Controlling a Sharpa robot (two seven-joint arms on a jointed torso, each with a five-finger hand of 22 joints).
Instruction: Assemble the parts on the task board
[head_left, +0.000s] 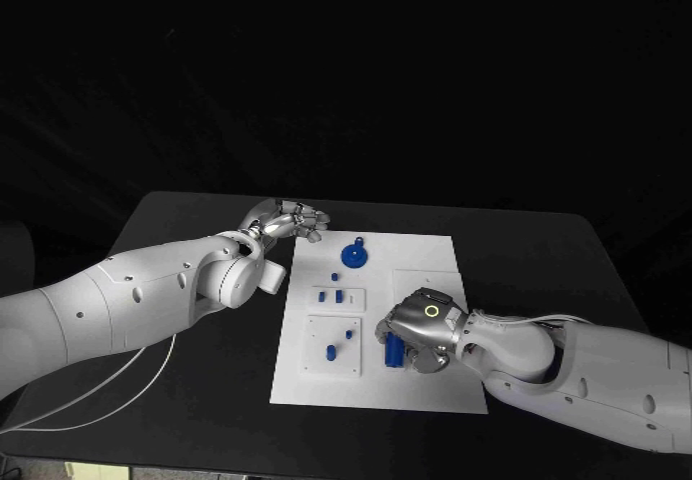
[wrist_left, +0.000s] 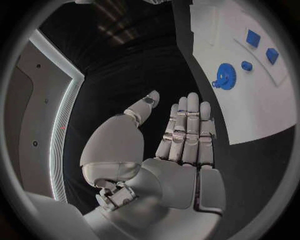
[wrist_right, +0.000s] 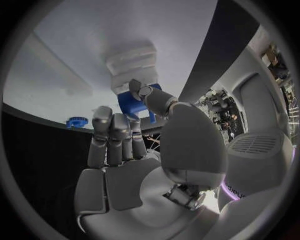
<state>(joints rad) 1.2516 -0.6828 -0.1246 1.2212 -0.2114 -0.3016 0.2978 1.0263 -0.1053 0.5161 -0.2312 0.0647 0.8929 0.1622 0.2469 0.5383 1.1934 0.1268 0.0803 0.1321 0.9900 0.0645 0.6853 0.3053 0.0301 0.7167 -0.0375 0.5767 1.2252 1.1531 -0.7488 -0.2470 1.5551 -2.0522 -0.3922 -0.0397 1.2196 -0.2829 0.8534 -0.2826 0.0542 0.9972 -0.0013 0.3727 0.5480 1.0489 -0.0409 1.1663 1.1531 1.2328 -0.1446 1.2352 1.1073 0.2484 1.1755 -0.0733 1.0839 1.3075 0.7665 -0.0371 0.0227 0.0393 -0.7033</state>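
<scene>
Here the right hand holds a blue part lengthwise along the task board.

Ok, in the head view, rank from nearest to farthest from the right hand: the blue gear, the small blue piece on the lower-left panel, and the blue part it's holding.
1. Blue part, held at the right hand.
2. Small blue piece, on the panel just left of that hand.
3. Blue gear, at the far end of the task board, nearer the left hand.
</scene>
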